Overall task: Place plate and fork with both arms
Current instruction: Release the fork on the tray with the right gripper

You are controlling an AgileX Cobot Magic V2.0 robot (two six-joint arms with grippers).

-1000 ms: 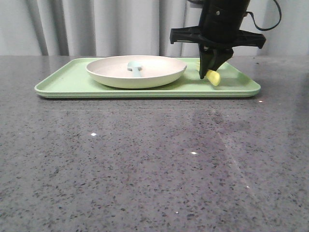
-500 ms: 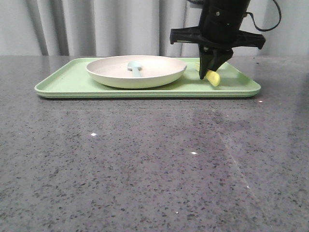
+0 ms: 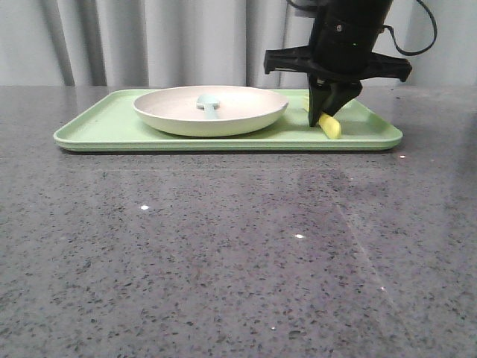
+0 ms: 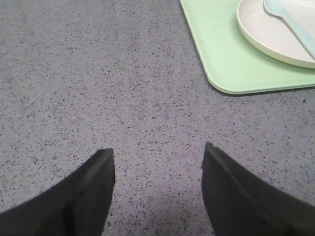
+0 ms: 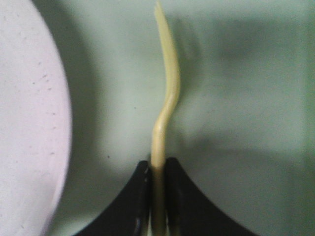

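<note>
The cream-white plate (image 3: 210, 109) sits on the light-green tray (image 3: 104, 127); it also shows in the left wrist view (image 4: 268, 34) and the right wrist view (image 5: 27, 123). My right gripper (image 3: 325, 113) is shut on the yellow fork (image 3: 330, 125), low over the tray's right part, beside the plate. In the right wrist view the fork (image 5: 165, 108) runs out from between the closed fingers (image 5: 174, 196) of that gripper (image 5: 157, 169). My left gripper (image 4: 158, 150) is open and empty over the grey table, left of the tray; it is out of the front view.
A pale blue spoon (image 3: 208, 103) lies in the plate, also seen in the left wrist view (image 4: 290, 24). The speckled grey table (image 3: 223, 246) stretches in front of the tray. A grey curtain (image 3: 149, 41) hangs behind.
My right gripper has dropped a little and turned slightly with the fork; the fork's end now sits lower, near the tray surface. The plate and spoon have not moved.
</note>
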